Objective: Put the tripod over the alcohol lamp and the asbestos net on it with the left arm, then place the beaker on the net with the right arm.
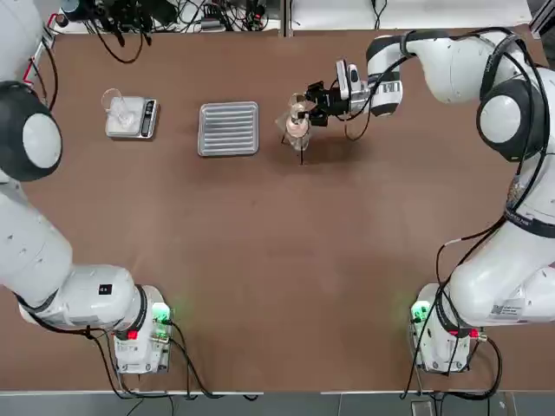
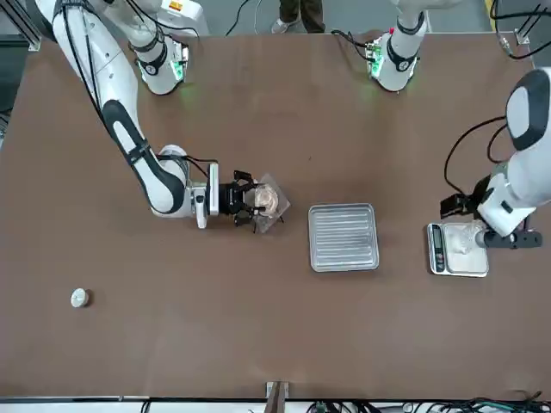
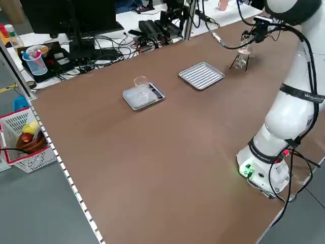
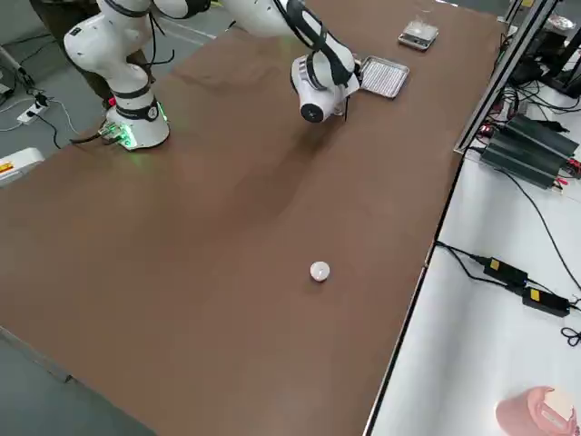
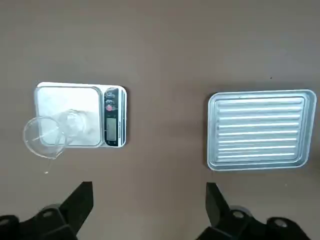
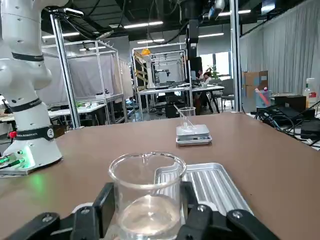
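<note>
Beaker (image 6: 147, 197) upright, long axis vertical, open mouth and small pouring lip up, clamped between the fingers of the right gripper (image 1: 314, 101). Reaching in level from the side, right arm (image 1: 451, 65) stretched across the far part of the table (image 1: 277, 260). Directly under the beaker, the asbestos net (image 2: 274, 205), lying flat on the tripod (image 1: 301, 143) with thin black legs splayed down to the tabletop. Whether the beaker's base touches the net, not clear. Alcohol lamp (image 3: 241, 60) only a faint clear shape inside the legs, too small to read further.

Just beside this stack, toward the robot's left, a ridged silver tray (image 1: 229, 128), long edges parallel with the table's far edge, a narrow strip of bare brown surface between tray and tripod. Farther left, well apart, a white scale (image 1: 132, 118) carrying a clear glass vessel (image 5: 47, 137).

Left gripper (image 5: 149, 202) high above the table over tray and scale, pointing straight down, jaws wide apart, holding nothing.

Small white cylinder cap (image 2: 79, 298) alone near the table's far right corner, well clear of everything. Wide open tabletop between the arms' bases and the row of objects.
</note>
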Controlling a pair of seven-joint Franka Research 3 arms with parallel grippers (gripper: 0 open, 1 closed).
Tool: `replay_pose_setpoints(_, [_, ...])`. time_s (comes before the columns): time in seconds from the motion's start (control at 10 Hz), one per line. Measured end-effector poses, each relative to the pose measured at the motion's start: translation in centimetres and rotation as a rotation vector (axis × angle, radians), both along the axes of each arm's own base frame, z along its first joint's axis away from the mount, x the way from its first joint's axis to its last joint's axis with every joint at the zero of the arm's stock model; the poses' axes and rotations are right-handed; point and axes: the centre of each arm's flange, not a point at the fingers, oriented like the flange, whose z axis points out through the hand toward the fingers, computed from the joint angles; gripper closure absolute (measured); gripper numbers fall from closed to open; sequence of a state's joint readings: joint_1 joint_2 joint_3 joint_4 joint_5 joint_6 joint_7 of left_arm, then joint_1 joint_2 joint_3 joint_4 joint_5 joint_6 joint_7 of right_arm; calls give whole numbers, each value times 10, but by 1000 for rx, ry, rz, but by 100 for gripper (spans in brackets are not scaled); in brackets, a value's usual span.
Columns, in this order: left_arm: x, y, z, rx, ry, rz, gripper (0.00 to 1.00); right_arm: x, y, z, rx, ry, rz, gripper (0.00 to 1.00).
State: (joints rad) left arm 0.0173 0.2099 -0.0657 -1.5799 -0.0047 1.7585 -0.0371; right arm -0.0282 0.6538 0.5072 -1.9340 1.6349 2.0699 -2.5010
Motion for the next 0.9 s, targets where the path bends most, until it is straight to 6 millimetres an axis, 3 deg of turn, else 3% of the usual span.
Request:
replay_pose_setpoints(0.4, [-17,3,41,12,-61,11,0,-8,1,-6,-1,-4,4,41])
replay_pose_setpoints(0.9, [-23,6,56,11,-85,16,0,-9,1,-7,-3,-3,3,41])
